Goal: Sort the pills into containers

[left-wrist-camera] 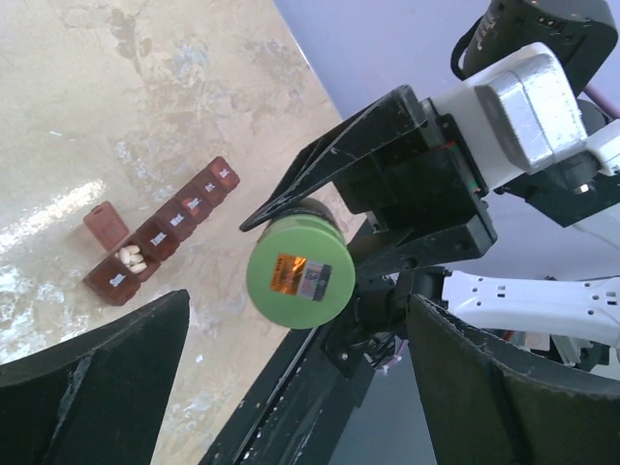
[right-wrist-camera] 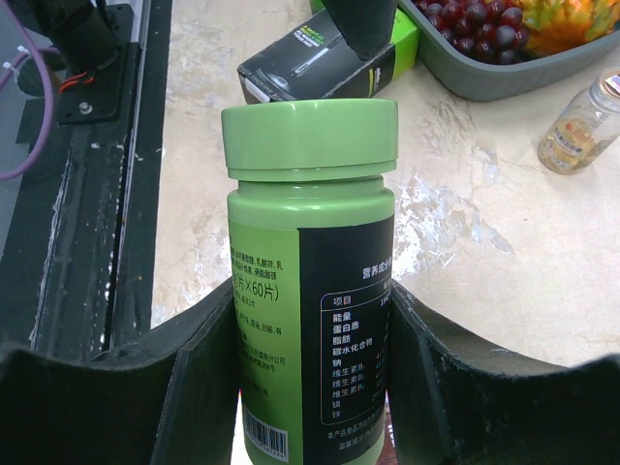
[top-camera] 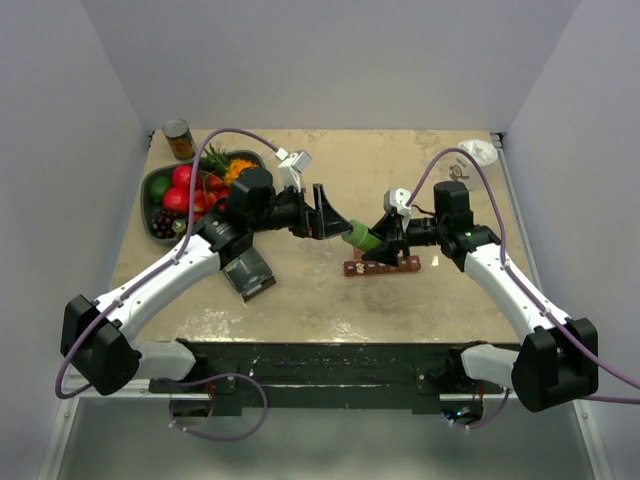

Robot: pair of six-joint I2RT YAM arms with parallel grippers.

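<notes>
Two grippers meet mid-table. The right gripper (top-camera: 372,240) is clenched on the green bottle (right-wrist-camera: 310,320), held roughly on its side. Its cap (left-wrist-camera: 297,276) faces the left gripper (top-camera: 333,218), likely so the left one can twist it off. The left jaws are spread wide, holding nothing and not touching the cap. The cap looks fully seated. The strip (top-camera: 382,266) lies on the table (top-camera: 420,180) just below the bottle in the top view, probably so the pills only have to go a short way. In the left wrist view the second compartment from one end is open with a few white pills (left-wrist-camera: 131,259) inside. The other lids are shut and their contents hidden. From above the right gripper overhangs part of the strip, so the compartment count is unclear. The bottle is opaque, so its fill can't be told. The tray (top-camera: 147,195) and box (top-camera: 248,272) sit to the left, well apart and likely irrelevant.
</notes>
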